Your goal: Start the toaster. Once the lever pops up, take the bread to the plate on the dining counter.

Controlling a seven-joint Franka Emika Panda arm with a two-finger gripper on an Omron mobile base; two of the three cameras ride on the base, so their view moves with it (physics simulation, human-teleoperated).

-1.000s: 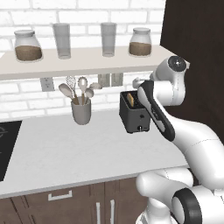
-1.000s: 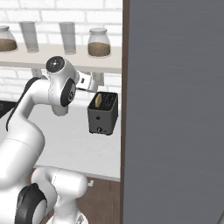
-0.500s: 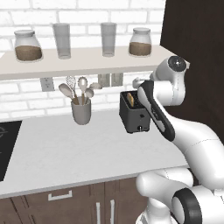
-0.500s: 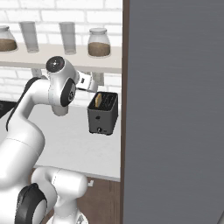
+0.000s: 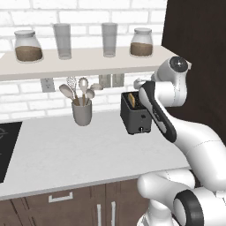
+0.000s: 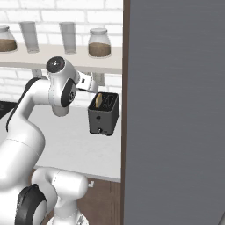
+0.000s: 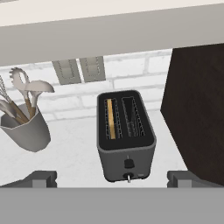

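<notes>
White counter point(image 5: 66, 154) under a brick wall point(image 5: 26, 95), dark cabinets below. You've got the toaster point(image 7: 126, 135) by the tall dark panel point(image 7: 197, 109), bread point(image 7: 111, 119) in its left slot. Utensil cup point(image 7: 25, 130) sits left. Gripper point(image 7: 111, 178) jaws spread wide, holding nothing.

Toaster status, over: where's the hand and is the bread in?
Hand open, empty, short of the boxy dark grey toaster. Pale tan bread slice upright in its left slot. Grey utensil cup off to one side, not in the way.
</notes>
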